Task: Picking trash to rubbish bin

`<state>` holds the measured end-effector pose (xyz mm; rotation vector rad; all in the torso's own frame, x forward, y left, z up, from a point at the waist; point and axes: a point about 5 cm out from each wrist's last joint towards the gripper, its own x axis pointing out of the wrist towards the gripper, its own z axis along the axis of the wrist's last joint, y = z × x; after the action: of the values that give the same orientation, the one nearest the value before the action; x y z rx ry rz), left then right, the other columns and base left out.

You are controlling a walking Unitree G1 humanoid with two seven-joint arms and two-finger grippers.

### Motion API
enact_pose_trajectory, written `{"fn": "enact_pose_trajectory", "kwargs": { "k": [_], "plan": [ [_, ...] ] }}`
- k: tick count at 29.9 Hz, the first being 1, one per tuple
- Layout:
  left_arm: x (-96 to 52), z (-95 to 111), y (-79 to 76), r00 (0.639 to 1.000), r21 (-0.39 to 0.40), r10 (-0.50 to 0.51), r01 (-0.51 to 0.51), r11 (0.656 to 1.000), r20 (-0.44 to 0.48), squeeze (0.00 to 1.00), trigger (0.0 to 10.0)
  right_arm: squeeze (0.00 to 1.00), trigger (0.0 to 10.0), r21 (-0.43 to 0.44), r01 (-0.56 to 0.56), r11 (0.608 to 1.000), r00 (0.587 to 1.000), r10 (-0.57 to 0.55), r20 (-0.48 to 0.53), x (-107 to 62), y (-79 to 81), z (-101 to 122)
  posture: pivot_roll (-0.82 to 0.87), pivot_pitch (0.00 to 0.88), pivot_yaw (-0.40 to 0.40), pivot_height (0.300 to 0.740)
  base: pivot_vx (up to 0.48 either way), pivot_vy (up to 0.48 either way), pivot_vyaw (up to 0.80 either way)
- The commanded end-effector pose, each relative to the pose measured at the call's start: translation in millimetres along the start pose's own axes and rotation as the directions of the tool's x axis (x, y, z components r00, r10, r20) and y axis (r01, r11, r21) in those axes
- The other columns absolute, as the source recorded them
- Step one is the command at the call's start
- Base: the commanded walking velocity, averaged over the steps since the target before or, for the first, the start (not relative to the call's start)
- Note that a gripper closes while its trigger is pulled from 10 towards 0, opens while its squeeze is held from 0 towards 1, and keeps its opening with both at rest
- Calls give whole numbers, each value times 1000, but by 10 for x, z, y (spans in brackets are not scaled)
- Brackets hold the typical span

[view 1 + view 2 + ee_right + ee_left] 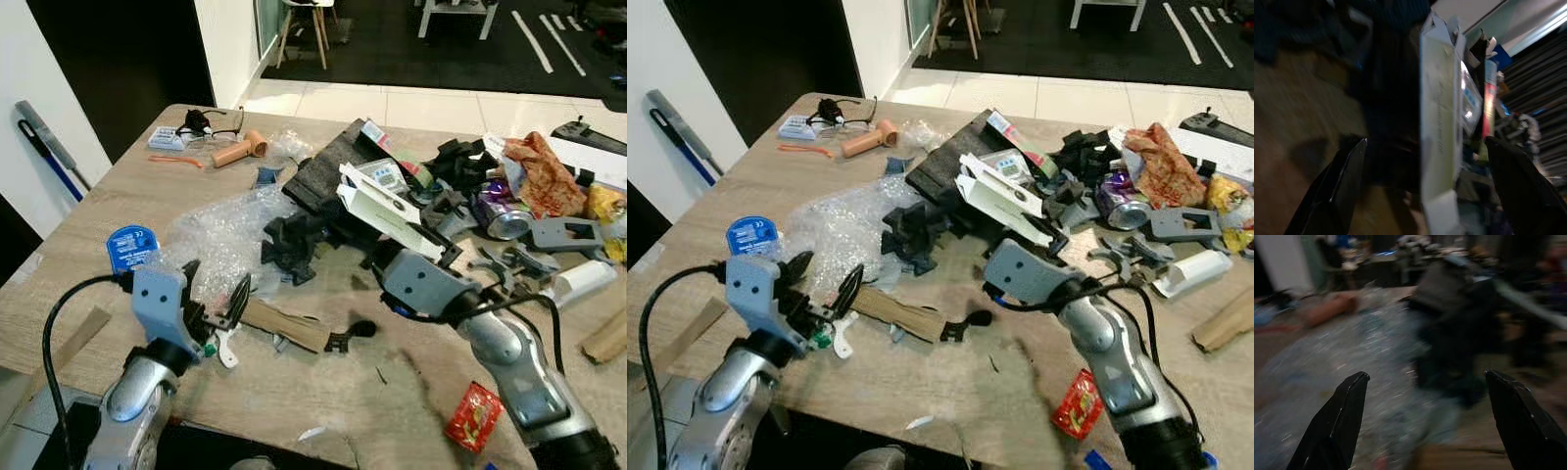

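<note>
1. Nearest the robot, its two silver arms reach out over the wooden surface [323, 392], which is crowded with litter.
2. I take the brown cardboard tube [284, 325], lying flat at the near middle of the surface, as the landmark.
3. Just to the left of the tube, the left tool [217, 292] hovers with its two black fingers spread well apart and nothing between them; in the left wrist view the fingers [1334, 426] frame a blurred sheet of bubble wrap.
4. That bubble wrap [220, 235] sits crumpled just behind the tube, with a blue round lid [131, 245] further left of it.
5. Behind and to the right of the tube, the right tool [1420, 186] has its fingers wide apart on either side of a white flattened carton [384, 209], not closed on it; the carton leans on the heap of dark plastic parts [294, 247] behind the tube.
6. Right of the tube and closer to the near edge, a red snack wrapper [474, 415] lies flat beside the right arm.
7. Far right of the tube are a crushed drink can [502, 215], a crumpled orange-brown wrapper [541, 171] and a white cylinder [583, 282].
8. Well behind the tube, near the far left corner, lie a tan handle-shaped item [240, 149], a pair of glasses [211, 125] and a thin orange strip [178, 161].
9. I see no rubbish bin from where I stand.
</note>
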<state>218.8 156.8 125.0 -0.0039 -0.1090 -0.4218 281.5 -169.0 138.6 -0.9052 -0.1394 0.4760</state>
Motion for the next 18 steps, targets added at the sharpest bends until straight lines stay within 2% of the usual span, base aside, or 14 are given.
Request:
{"fn": "enact_pose_trajectory", "kwargs": {
  "k": [1, 5, 8, 10, 18],
  "plan": [
    [-23, -1, -29, 998, 14, -51, 52, 999, -21, 0, 10000, 0, 10000, -21, -15, 1000, 1000, 15, -5, 25, 37, -31, -157, 53, 38, 740, 0, 0, 0],
    [-51, 27, -74, 994, 19, -107, 107, 994, -24, 0, 10000, 0, 10000, -55, -11, 998, 1000, 10, -25, 48, 12, -104, -146, 64, 41, 740, 0, 0, 0],
    [-164, 103, -138, 978, 27, -209, 210, 977, -26, 0, 10000, 0, 10000, -77, -2, 997, 999, -1, -37, 107, -31, -187, -118, 82, 45, 740, 0, 0, 0],
    [-164, 103, -138, 978, 27, -209, 210, 977, -26, 0, 10000, 0, 10000, -77, -2, 997, 999, -1, -37, 107, -31, -187, -118, 82, 45, 740, 0, 0, 0],
    [-342, 218, -240, 940, 2, -338, 338, 941, -40, 0, 10000, 0, 10000, -107, 31, 994, 999, -32, -7, 224, -103, -216, -56, 115, 64, 740, 0, 0, 0]
  ]
}}
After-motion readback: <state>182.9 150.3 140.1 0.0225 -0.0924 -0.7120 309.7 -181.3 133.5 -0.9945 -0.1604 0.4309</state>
